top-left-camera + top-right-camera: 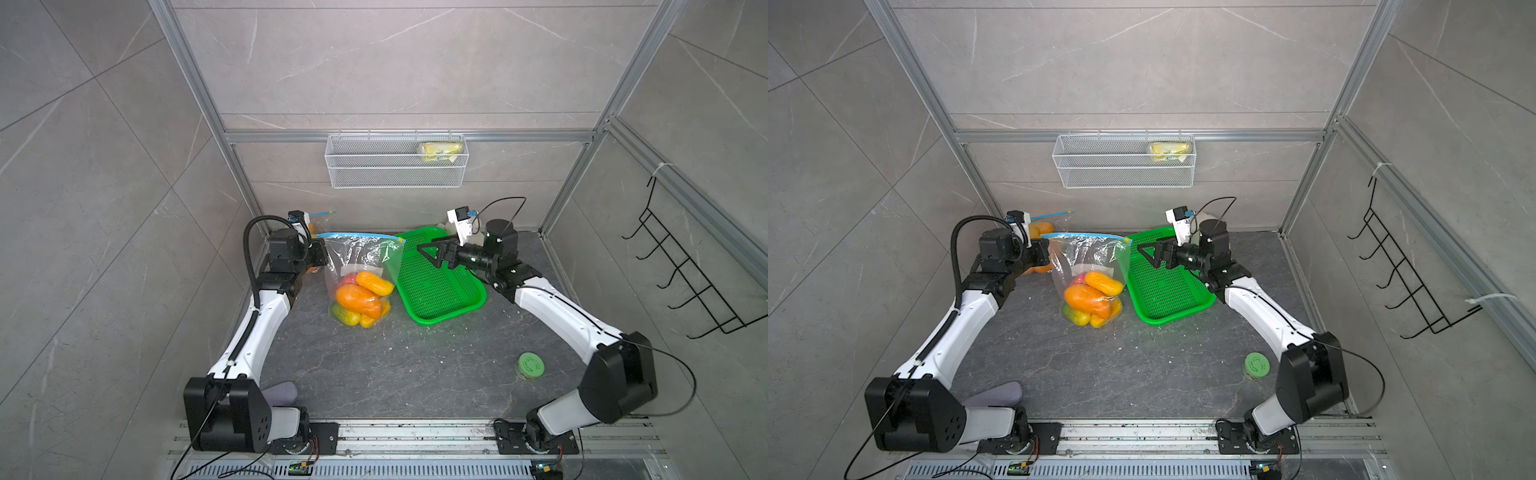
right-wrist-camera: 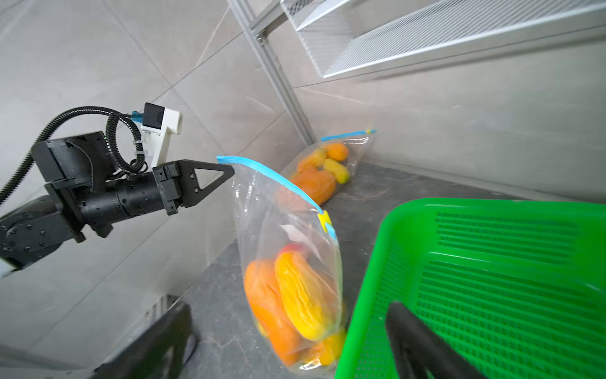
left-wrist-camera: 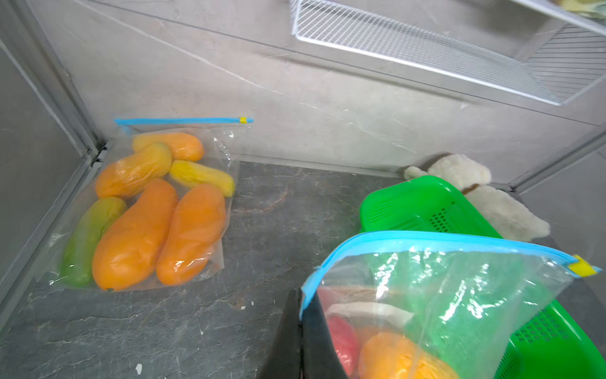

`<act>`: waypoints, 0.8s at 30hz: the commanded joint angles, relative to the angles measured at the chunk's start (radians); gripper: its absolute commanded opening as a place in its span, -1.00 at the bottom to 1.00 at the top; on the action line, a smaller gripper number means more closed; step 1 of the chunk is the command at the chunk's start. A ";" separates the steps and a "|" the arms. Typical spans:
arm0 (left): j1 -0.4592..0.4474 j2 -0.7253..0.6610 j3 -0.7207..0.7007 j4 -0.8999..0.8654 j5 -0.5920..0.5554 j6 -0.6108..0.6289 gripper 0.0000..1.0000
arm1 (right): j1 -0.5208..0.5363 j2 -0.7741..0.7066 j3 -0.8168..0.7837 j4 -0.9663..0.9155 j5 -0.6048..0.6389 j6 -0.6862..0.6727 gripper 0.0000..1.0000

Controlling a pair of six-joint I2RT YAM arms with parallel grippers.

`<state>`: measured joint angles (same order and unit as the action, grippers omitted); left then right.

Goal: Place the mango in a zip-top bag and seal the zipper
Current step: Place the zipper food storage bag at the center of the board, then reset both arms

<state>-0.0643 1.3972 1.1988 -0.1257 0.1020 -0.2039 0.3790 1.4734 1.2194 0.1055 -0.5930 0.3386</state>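
One claw only has hold: left claw (image 2: pixel 231 170) pinches a corner of the clear blue-zippered zip-top bag (image 1: pixel 361 257) standing mid-frame in both top views on the counter (image 1: pixel 395 365), orange mangoes (image 1: pixel 358 298) inside; right claw (image 1: pixel 431 249) gapes open, so the bag may topple onto the green mesh tray (image 1: pixel 440 291).

Counts, all placed against the green tray (image 1: pixel 440 291) (one). Zip-top bags: two – near bag (image 1: pixel 357 253) just beside the tray, far bag (image 3: pixel 224 142) well apart from it. Far-bag mangoes (image 3: pixel 134 236): six. Near-bag mangoes (image 1: pixel 357 299): at least four, overlap hides the rest. Plush toy (image 3: pixel 459 170) behind the tray: one. Green jar (image 1: pixel 530 366) well apart from the tray's front edge: one. Wire basket (image 1: pixel 395 170) above the tray: one, with one yellow packet (image 1: pixel 440 151)
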 commanded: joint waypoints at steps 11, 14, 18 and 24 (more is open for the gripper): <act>0.124 0.152 0.186 -0.114 -0.080 -0.101 1.00 | 0.000 -0.422 -0.430 -0.182 0.731 -0.254 1.00; 0.154 0.001 -0.054 0.009 -0.145 -0.155 1.00 | 0.000 -0.465 -0.545 -0.115 0.878 -0.272 1.00; 0.154 -0.188 -0.371 0.203 -0.252 -0.136 1.00 | -0.003 -0.494 -0.729 0.073 0.989 -0.284 1.00; 0.120 -0.269 -0.727 0.525 -0.258 0.032 1.00 | -0.018 -0.348 -1.023 0.707 1.049 -0.351 1.00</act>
<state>0.0650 1.1339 0.5457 0.1741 -0.1223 -0.2478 0.3683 1.0485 0.3004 0.3965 0.3874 0.0502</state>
